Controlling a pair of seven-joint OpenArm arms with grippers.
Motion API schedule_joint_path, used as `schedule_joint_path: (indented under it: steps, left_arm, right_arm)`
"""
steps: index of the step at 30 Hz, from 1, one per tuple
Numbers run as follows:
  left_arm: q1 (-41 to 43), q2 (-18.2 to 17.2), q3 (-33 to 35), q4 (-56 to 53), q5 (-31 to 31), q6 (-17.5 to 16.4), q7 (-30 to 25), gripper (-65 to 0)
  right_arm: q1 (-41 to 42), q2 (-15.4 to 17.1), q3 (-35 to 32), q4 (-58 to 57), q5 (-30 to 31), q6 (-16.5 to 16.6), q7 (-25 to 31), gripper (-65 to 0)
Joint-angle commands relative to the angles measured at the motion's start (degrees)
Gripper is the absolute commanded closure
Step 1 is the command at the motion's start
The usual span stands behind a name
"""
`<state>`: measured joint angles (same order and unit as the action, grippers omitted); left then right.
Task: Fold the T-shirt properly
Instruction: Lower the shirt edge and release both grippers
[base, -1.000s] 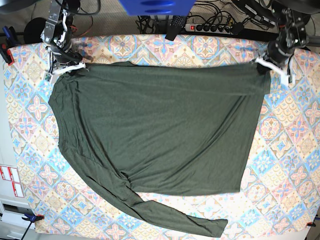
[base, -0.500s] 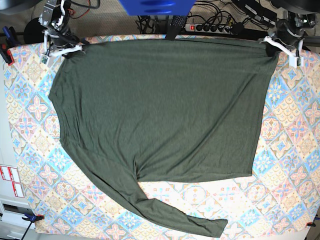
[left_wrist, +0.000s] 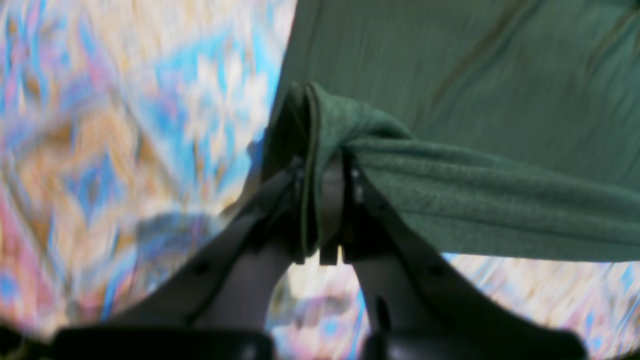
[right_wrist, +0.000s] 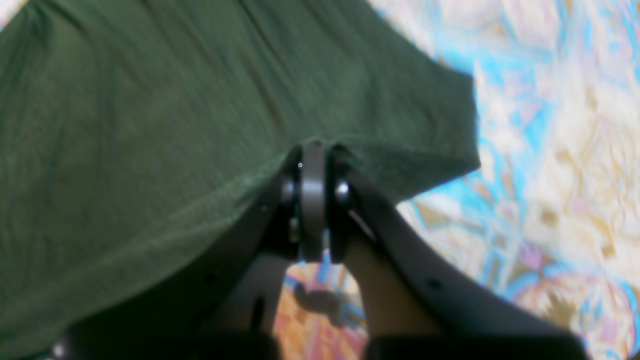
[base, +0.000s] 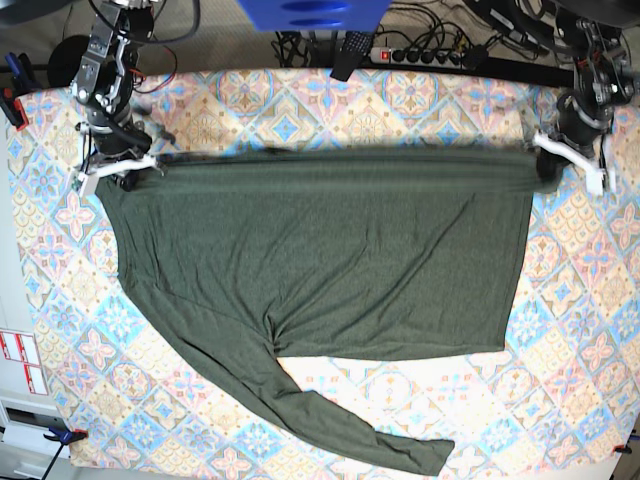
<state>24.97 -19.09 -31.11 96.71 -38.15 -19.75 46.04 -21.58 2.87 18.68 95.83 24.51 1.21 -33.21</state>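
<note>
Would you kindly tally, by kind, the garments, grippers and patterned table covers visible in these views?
Garments: 1, the long-sleeved shirt
Grippers: 2, the left gripper and the right gripper, each shut on the shirt's top edge
Patterned table covers: 1, the tablecloth
Total: 4

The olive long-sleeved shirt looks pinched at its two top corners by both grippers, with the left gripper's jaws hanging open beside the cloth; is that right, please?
Not quite. The left gripper is not open beside the cloth: the left wrist view shows its jaws shut on a bunched fold of the olive long-sleeved shirt. The right gripper likewise clamps the other top corner, so both corners are indeed pinched.
</note>
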Motion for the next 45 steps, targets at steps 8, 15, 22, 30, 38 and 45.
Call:
schedule_joint_path:
  steps: [8,15,22,30,38,45]
  left_arm:
    - [-9.5,-0.7,-0.6,-6.5,0.2,0.5,-1.3,0.0]
    - [-16.2,-0.7,-0.3,-14.9,0.3,0.5,-1.3,0.0]
    - [-18.3,-1.0,4.3,-19.0,0.4,1.0,-1.3,-2.0]
    - [-15.6,-1.1,3.9,-16.1,-0.2,5.0,2.8,-33.0]
    - [-6.9,-0.7,-0.2,-5.9,-0.3,4.8,3.1,-33.2]
    - [-6.6,0.6,-0.2,-10.0,-0.1,4.8,2.8,-33.2]
  right_arm:
    - [6.9,0.6,0.4,-6.1,-0.4,-0.6,1.3,0.0]
    - [10.2,0.6,0.4,-11.2,-0.5,-0.6,1.4,0.0]
    - [10.1,0.6,0.4,-13.2,-0.5,-0.6,1.4,-2.0]
    - [9.7,0.6,0.8,-13.0,-0.5,-0.6,1.3,-18.6]
    - [7.6,0.6,3.0,-12.9,-0.2,-0.6,1.6,-19.3]
    - [7.4,0.6,4.8,-13.0,-0.2,-0.6,1.3,-19.5]
